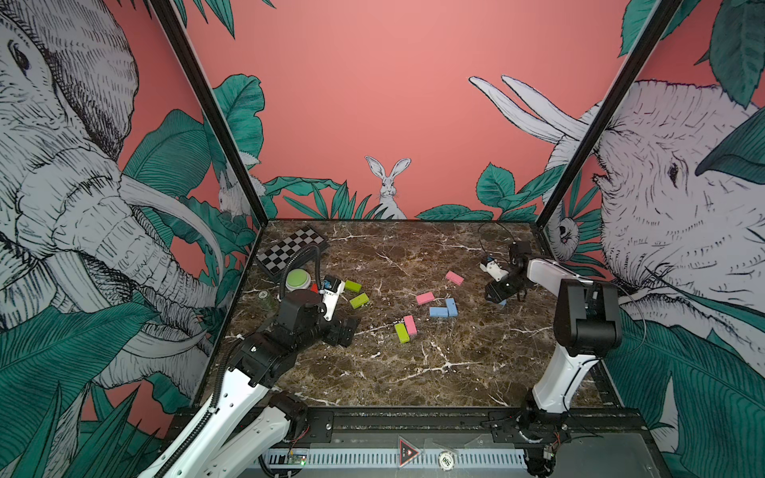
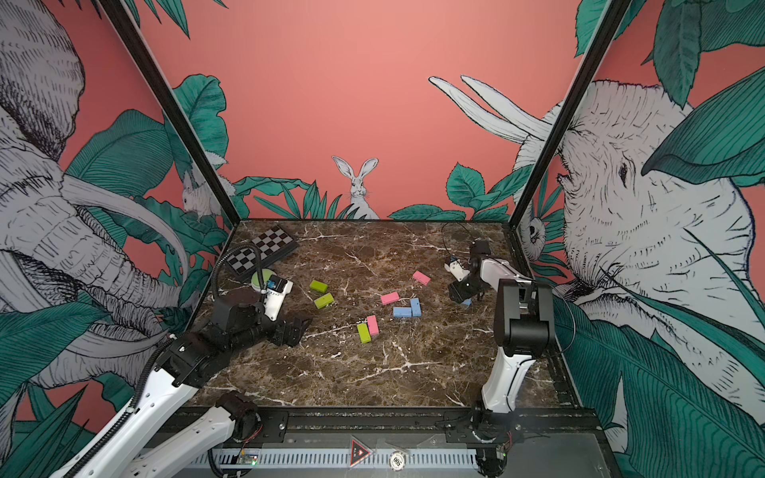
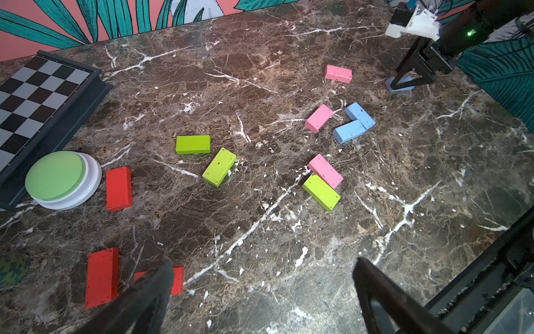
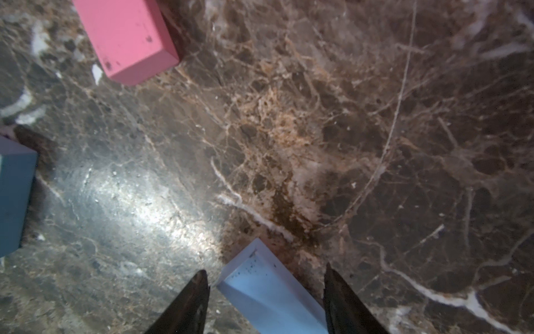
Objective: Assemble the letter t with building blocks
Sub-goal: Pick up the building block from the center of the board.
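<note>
Near the right edge of the table (image 1: 414,372), the right end effector (image 4: 264,273) straddles a light blue block (image 4: 268,295) on the table; whether its jaws already pinch it I cannot tell. It looks light, rigid and smooth, best taken across its narrow sides. Other blocks (image 1: 425,297) lie scattered mid-table; the left end effector (image 1: 345,331) hovers spread wide.

We see a polished marble-look bench (image 4: 375,144), glare on it. The blocks (image 3: 193,144) look matt, painted, speckled with dark chips. The button (image 3: 55,175) is smooth plastic, slight sheen. The right pincer (image 4: 265,270) looks matt black plastic.
</note>
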You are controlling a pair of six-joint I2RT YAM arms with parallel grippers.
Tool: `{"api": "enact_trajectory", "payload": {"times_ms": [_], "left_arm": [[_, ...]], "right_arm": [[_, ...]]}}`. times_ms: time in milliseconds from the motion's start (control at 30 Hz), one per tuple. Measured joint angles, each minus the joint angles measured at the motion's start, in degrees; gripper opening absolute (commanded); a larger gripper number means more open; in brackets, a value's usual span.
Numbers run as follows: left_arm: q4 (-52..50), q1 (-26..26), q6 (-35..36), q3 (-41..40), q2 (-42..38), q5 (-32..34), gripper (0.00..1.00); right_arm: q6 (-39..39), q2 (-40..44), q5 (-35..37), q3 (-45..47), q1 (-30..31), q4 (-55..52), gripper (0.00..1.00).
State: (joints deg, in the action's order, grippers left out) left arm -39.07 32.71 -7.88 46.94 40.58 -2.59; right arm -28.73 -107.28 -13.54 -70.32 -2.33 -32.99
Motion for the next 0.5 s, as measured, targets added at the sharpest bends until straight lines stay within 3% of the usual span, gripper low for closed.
{"api": "enact_trajectory", "payload": {"times_ms": [267, 500], "left_arm": [[0.0, 0.0, 0.0, 0.0, -0.1, -0.2, 0.99], [0.0, 0.0, 0.0, 0.0, -0.5, -0.2, 0.99]], "right_arm": [[0.0, 0.6, 0.0, 2.3, -0.1, -0.4, 0.58], [0.2, 2.3, 0.0, 2.7, -0.1, -0.5, 0.46]]}}
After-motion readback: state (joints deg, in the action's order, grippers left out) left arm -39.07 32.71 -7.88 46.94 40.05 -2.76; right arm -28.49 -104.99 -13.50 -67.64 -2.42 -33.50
